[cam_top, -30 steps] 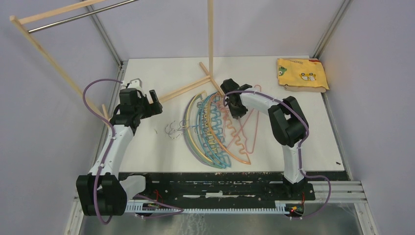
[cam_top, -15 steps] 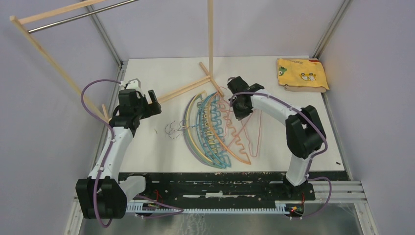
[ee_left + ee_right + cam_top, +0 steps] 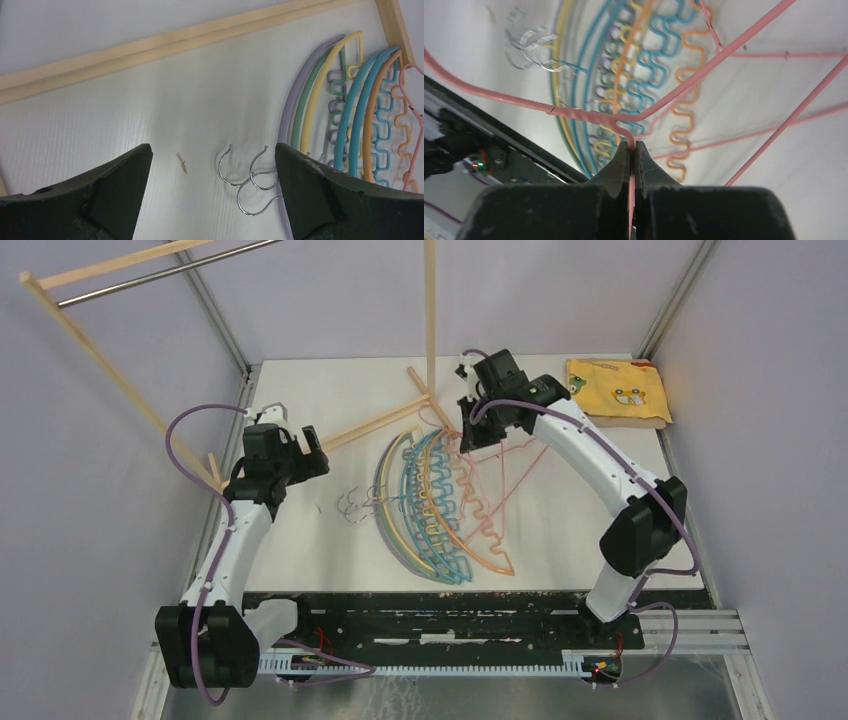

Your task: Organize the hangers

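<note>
Several pastel hangers (image 3: 430, 510) lie nested on the white table, purple, green, yellow, teal, blue and orange, with their metal hooks (image 3: 355, 505) pointing left. My right gripper (image 3: 470, 432) is shut on the neck of the pink hanger (image 3: 515, 485) and holds it raised above the pile's far end. In the right wrist view the pink wire (image 3: 724, 52) spreads from my closed gripper (image 3: 632, 145) over the pile (image 3: 624, 75). My left gripper (image 3: 312, 450) is open and empty, above and left of the hooks. The left wrist view shows the gripper (image 3: 211, 150), the hooks (image 3: 250, 175) and the pile (image 3: 350, 125).
The wooden rack's base bar (image 3: 375, 425) lies on the table just behind the pile, and its post (image 3: 430, 320) rises there. The metal rod (image 3: 160, 275) runs high at far left. A folded yellow cloth (image 3: 618, 390) sits at the back right corner.
My right arm has stretched out and swung toward the back, lifting the pink hanger off the pile. My left arm has barely moved.
</note>
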`<state>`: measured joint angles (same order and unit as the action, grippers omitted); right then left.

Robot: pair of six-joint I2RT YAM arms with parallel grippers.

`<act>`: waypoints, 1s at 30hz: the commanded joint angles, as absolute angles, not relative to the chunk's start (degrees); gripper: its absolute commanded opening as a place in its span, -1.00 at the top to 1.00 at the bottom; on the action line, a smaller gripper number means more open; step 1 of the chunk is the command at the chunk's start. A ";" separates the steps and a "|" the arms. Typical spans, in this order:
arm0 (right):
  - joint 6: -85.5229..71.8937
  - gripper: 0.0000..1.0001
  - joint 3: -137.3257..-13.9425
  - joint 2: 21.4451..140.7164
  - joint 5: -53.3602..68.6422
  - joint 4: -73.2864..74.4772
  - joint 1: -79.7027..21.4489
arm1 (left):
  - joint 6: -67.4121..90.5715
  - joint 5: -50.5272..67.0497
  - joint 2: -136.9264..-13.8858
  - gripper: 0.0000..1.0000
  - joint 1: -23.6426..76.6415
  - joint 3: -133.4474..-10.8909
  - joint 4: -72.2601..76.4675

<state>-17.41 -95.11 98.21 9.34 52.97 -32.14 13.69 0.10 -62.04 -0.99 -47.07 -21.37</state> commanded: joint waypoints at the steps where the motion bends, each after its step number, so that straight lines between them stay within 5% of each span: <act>1: -22.19 0.99 -113.21 102.61 19.25 52.23 -32.76 | 12.79 -0.99 -60.80 -1.00 -1.06 -47.72 -20.72; 8: -34.44 0.99 -145.44 116.01 40.00 54.05 -34.56 | 13.14 -1.22 -60.72 -1.00 -1.06 -48.34 -21.12; 17: -44.53 0.99 -134.66 110.20 50.47 30.77 -36.18 | 13.44 -0.60 -60.39 -0.99 -1.07 -48.37 -21.13; 30: -47.96 0.99 -149.33 124.00 30.31 7.18 -36.58 | 20.64 9.32 -60.83 -0.74 -0.94 -55.31 -17.88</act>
<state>-45.65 -143.87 119.15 39.03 19.77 -36.58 15.81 4.86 -61.49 -0.99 -51.29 -20.88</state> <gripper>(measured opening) 0.024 0.883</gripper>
